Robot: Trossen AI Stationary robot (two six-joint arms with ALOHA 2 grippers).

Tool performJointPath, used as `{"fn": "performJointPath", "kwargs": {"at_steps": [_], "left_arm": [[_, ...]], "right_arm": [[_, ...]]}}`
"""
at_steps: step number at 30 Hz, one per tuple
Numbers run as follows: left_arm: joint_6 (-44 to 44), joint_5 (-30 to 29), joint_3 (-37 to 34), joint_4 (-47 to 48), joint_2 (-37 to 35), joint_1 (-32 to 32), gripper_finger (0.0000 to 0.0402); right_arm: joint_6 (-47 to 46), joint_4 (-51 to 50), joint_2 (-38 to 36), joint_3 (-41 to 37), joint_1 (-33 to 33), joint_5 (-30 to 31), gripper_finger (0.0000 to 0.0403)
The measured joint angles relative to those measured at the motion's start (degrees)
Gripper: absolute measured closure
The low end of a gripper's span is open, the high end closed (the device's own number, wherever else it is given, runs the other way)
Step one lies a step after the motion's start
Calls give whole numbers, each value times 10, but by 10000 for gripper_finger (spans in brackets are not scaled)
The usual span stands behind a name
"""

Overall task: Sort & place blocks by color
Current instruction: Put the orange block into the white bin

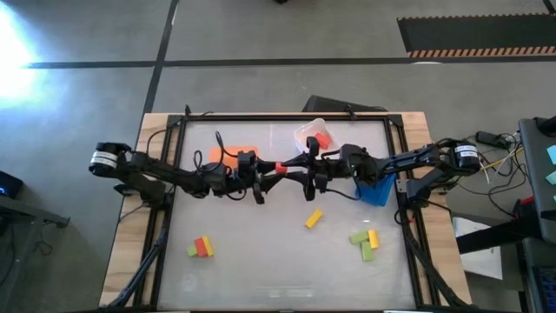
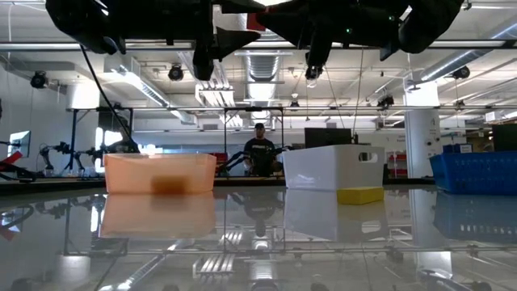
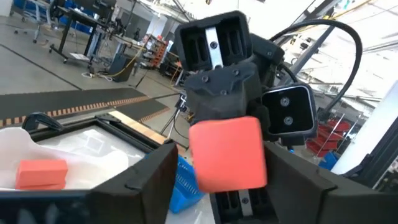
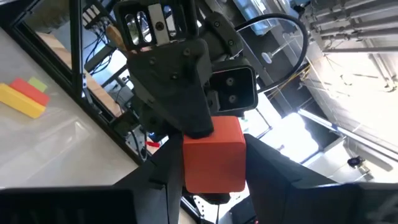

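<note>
Handover is the step in hand: a red block (image 4: 213, 155) hangs in the air just beside the white bin (image 1: 304, 132), between both arms. The right pincer (image 4: 208, 171) looks pressed onto its sides, and the left pincer (image 3: 217, 171) stands spread with gaps around it. Next, the left should back clear; the right likely carries the block over the white bin, which already holds one red piece.

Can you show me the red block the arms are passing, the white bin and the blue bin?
red block (image 3: 227, 154), left wrist view, its front face
white bin (image 2: 331, 167), low view, its front wall
blue bin (image 2: 475, 172), low view, its front wall
</note>
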State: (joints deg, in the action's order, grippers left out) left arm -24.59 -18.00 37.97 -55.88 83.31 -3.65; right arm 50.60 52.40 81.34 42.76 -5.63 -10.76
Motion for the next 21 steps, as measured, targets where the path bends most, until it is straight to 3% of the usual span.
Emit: {"fn": "performJointPath", "kwargs": {"at_steps": [6,13,16,21], "left_arm": [[54,-1,-21,6,-37,8,174],[105,-15,-25,116,-103,30,172],[134,-26,-27,135,-122,38,172],[181,-34,-32,140,-146,47,171]], "right_arm": [[-33,-10,-3,0,0,62,280],[-102,-38,-17,7,0,193,280],[-129,-133,-35,44,-4,223,280],[-201,-385,-47,164,-30,228,280]]}}
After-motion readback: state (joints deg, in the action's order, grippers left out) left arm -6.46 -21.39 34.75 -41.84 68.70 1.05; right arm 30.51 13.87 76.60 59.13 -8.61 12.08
